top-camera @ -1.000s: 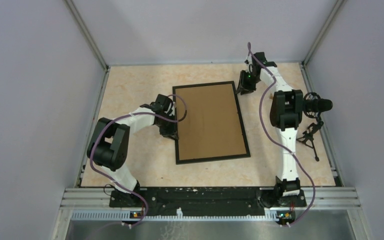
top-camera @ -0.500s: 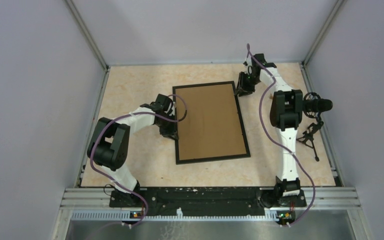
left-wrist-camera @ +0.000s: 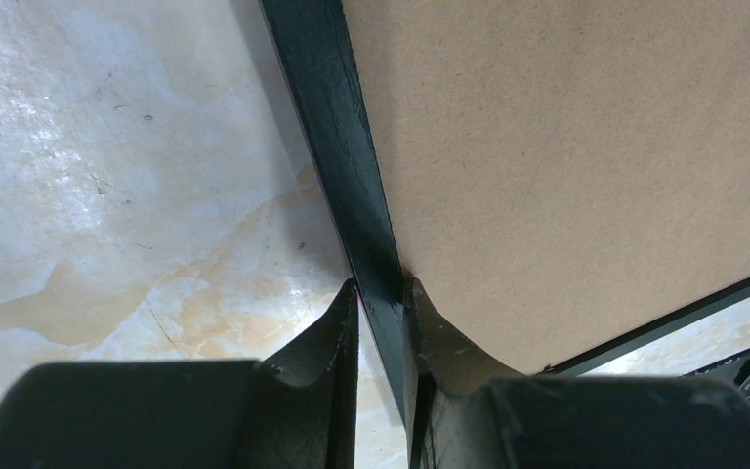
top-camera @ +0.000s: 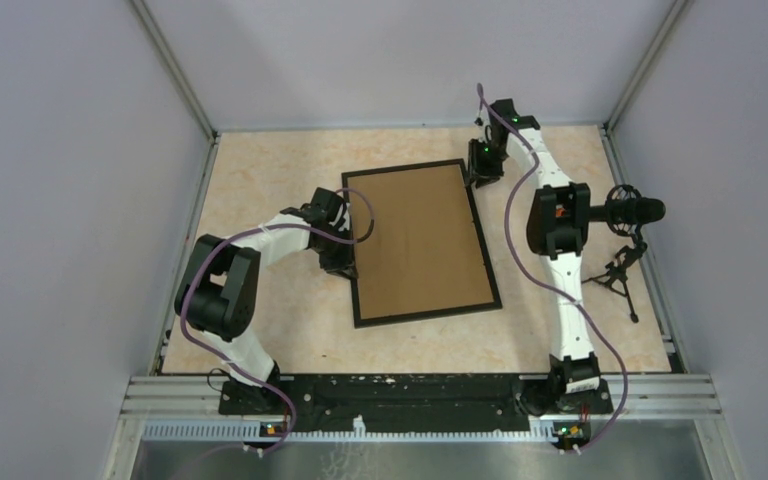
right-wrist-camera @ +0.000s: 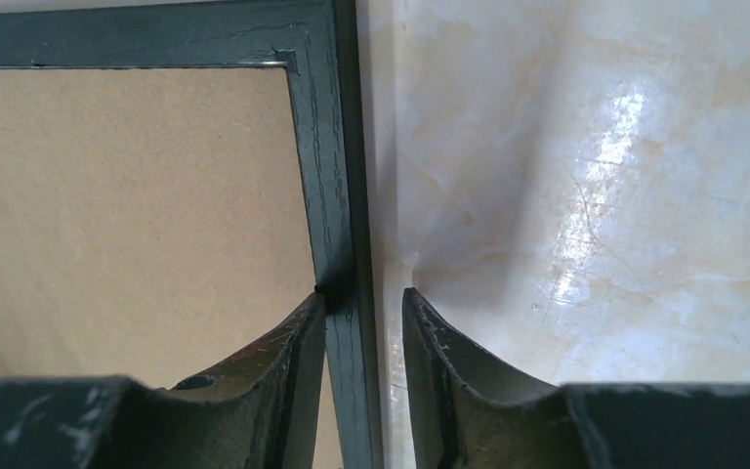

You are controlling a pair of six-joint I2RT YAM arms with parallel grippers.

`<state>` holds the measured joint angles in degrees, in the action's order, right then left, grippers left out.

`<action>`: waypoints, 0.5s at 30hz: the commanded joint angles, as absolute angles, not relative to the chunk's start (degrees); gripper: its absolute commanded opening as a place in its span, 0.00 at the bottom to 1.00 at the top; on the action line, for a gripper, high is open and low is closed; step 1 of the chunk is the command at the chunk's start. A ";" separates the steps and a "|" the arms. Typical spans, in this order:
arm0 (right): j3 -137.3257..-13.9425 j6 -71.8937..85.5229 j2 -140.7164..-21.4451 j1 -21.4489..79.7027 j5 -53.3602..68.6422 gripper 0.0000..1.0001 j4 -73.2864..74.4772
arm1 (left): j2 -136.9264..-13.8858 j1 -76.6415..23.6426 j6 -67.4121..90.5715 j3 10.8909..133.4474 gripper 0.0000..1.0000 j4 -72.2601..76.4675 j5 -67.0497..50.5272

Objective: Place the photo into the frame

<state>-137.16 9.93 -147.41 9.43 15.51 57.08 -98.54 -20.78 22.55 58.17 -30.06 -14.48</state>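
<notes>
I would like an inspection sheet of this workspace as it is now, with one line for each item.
Surface: beige marble-pattern table top, glossy.
Job's things: large black rectangular picture frame on the table, brown backing board facing up; the photo is not in view.
Clutter: nothing seen.
Tools: left tool shut on the frame's left rail; right tool open, straddling the right rail near the far corner, its outer finger apart from the rail.
Cables: a purple cable runs along each arm.
Surroundings: grey walls; black microphone on a small tripod at the table's right side.
</notes>
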 commanded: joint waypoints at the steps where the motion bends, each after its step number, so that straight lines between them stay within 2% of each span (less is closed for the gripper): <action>1: -137.13 5.19 -154.23 12.48 2.09 0.36 57.21 | -103.45 -20.48 19.01 55.82 0.00 -28.10 -4.63; 5: -138.46 2.12 -156.19 15.81 -3.55 0.44 58.58 | -103.69 -20.46 18.98 55.90 0.00 -27.97 -4.75; 15: -145.90 -0.62 -160.65 19.84 -4.80 0.69 59.96 | -103.52 -20.48 18.98 55.63 0.00 -28.13 -4.48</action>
